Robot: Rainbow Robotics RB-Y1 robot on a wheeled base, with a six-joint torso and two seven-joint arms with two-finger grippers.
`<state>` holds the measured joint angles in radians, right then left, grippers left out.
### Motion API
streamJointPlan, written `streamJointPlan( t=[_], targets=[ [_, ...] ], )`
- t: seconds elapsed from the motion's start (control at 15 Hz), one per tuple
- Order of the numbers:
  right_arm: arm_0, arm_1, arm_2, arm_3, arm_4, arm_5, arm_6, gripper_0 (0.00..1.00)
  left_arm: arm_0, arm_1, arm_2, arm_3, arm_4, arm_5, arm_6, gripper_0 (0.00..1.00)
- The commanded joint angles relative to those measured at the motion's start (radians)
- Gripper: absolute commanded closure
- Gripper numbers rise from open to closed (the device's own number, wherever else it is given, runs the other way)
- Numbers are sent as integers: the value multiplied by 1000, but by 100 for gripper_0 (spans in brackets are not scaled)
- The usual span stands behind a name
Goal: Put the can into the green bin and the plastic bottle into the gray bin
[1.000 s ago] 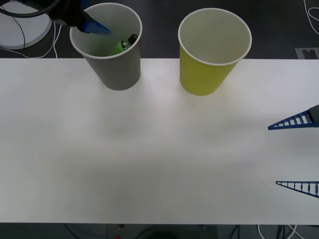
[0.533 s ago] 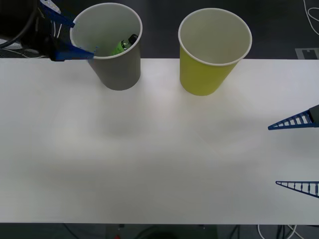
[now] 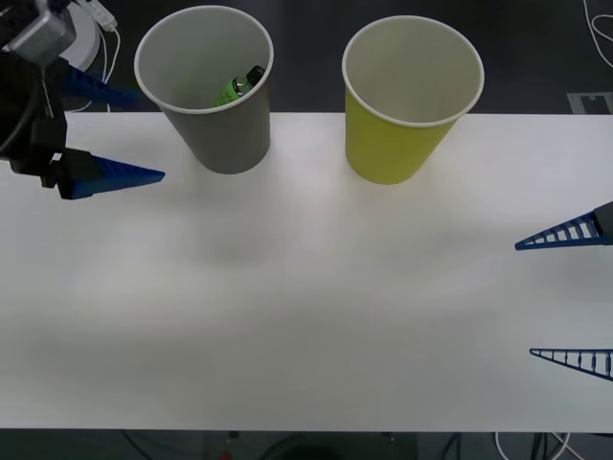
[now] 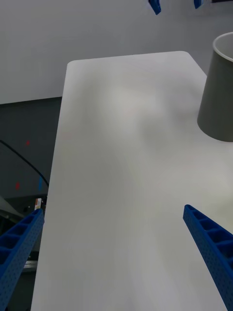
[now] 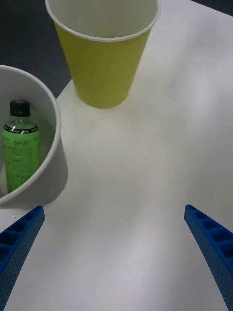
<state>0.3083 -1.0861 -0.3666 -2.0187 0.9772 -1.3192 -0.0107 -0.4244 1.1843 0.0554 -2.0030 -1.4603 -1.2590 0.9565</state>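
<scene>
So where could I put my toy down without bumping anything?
The wide white table in front of the gray bin and green bin is bare, between the open left pincer and open right pincer. It's tighter between the two bins.

A plain white table spanned the scene, its far edge meeting a dark floor. On that floor at far left sat a round white base with cables, and more white cables lay at far right.
</scene>
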Motion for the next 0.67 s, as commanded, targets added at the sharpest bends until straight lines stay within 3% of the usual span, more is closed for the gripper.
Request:
streamJointPlan(
  t=[0.07,0.67],
  targets=[
    [0,0,0,0,0,0,0,0,72,0,35,0,66,1,-114,0],
    [0,0,0,0,0,0,0,0,446,5,270,-92,189,0,-452,0]
  ],
)
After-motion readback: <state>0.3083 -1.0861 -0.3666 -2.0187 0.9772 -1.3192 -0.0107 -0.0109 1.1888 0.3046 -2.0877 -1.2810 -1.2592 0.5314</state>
